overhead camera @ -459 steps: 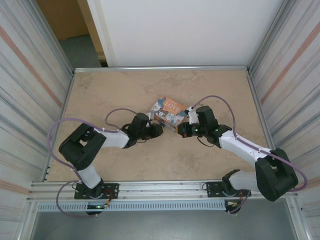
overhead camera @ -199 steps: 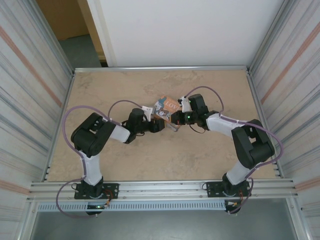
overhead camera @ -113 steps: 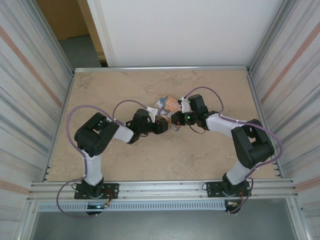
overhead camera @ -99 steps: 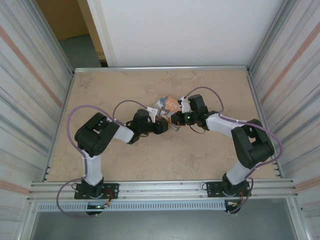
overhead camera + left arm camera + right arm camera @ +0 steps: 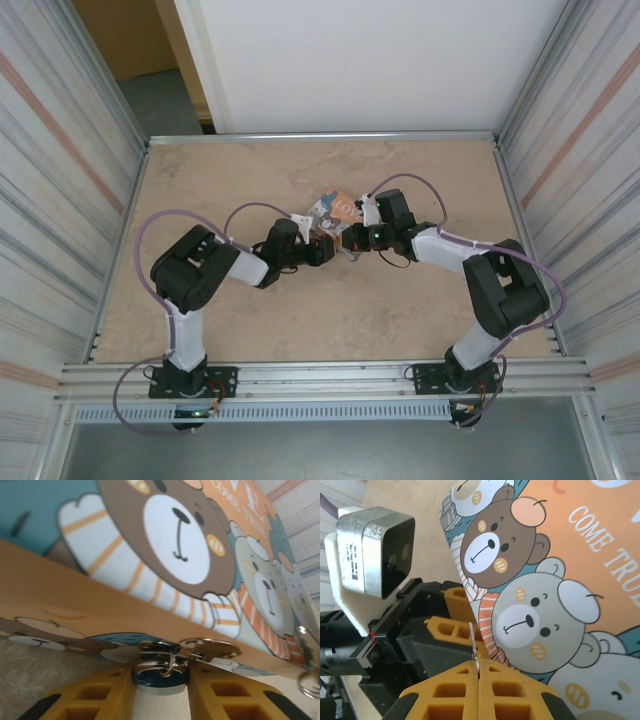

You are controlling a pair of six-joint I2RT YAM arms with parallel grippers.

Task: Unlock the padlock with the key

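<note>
1. Left gripper [image 5: 325, 247]: you have its yellow fingers [image 5: 105, 697] set against either side of the padlock's body, jaws drawn narrow around it. It sits further right, closer to the box, than a second ago.
2. Padlock [image 5: 161, 676]: blue body low between those fingers, silvery shackle caught at the metal clasp [image 5: 207, 647] on the box's lower edge.
3. Right gripper [image 5: 478, 669]: pads pressed together on the key. The arm is folded in, its elbow no longer flung out right as in the earliest view.
4. Key [image 5: 473, 645]: thin silvery blade standing out of the closed pads, just beside the left gripper's fingers and the box's edge.
5. Box [image 5: 570, 580]: bear-printed, close to both grippers. Less of its lid shows from above than at first.
6. Table [image 5: 250, 170]: beige surface beyond.
</note>
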